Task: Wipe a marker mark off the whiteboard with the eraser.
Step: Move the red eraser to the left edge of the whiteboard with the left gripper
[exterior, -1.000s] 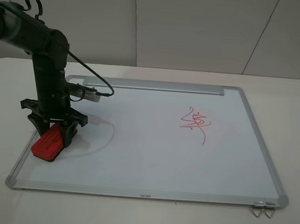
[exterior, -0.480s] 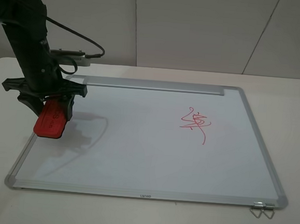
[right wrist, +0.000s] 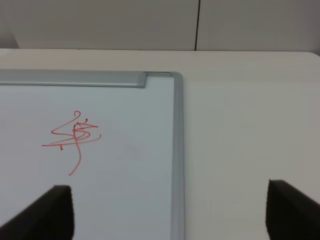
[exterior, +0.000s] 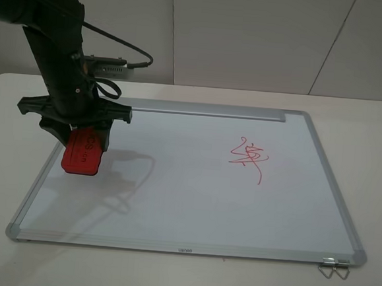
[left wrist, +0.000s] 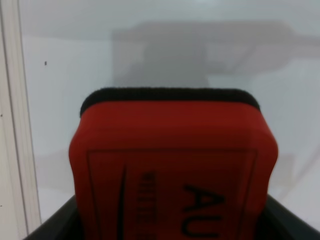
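Currently my left claw (exterior: 80,136) is pinched on one end of the small red rectangular eraser (exterior: 83,154), dark-lettered with a dark felt base. The eraser hangs tilted, apparently clear of the surface, over the left end of the large white metal-framed whiteboard (exterior: 193,203). My right claw (right wrist: 170,215) is spread wide and holds nothing; its wrist view takes in the board's right frame. The thin red marker scribble (exterior: 248,157) lies right of centre, well apart from the eraser.

Hazards, as I judge them:
- The grip is at one end only, so pressing down could pivot or slip the block.
- At this tilt an edge or the red face, not the felt, could meet the board and smear rather than wipe.
- The board appears to rest loose on the white table (exterior: 374,164), so a hard stroke could shove it.

Count:
- Erasers: one.
- Whiteboards: one.
- Scribbles: one.
- Claws: two, only the left in the high view.
- Silver wire clips (exterior: 335,268) at the near right corner: seemingly two.
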Tool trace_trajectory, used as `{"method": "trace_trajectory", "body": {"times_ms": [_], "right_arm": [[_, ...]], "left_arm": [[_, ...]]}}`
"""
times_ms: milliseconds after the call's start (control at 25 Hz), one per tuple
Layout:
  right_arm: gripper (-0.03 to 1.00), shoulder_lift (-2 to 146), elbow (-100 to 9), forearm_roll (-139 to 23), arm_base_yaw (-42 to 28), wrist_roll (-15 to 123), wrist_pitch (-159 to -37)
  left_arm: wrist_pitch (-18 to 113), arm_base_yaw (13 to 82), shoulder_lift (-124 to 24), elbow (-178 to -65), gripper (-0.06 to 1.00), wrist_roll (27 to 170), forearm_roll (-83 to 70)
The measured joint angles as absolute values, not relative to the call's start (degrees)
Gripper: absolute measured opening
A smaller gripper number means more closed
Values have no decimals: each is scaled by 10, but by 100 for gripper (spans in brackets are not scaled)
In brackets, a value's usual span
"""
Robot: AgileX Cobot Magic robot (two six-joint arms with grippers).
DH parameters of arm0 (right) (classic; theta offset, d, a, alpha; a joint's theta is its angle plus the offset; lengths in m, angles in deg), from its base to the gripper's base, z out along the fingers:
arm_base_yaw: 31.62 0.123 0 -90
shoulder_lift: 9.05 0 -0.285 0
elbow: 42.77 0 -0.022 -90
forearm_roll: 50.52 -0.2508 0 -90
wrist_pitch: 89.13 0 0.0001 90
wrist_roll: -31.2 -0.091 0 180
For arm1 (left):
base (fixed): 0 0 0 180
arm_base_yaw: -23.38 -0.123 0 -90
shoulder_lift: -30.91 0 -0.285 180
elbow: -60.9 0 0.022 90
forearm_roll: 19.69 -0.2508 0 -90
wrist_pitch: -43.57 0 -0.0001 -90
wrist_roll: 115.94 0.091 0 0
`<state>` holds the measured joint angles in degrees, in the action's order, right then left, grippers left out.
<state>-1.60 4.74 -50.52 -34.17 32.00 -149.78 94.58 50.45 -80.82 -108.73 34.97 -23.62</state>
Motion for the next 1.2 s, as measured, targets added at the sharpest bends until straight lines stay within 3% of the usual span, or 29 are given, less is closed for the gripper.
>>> {"method": "trace_trajectory", "body": {"times_ms": [760, 1200], "right_arm": [[69, -16, 47, -505, -342, 320, -1498], [69, -16, 47, -505, -342, 320, -1498]], "left_arm": [[813, 509, -808, -923, 58, 334, -250], [801, 509, -808, -919, 58, 329, -272]]}}
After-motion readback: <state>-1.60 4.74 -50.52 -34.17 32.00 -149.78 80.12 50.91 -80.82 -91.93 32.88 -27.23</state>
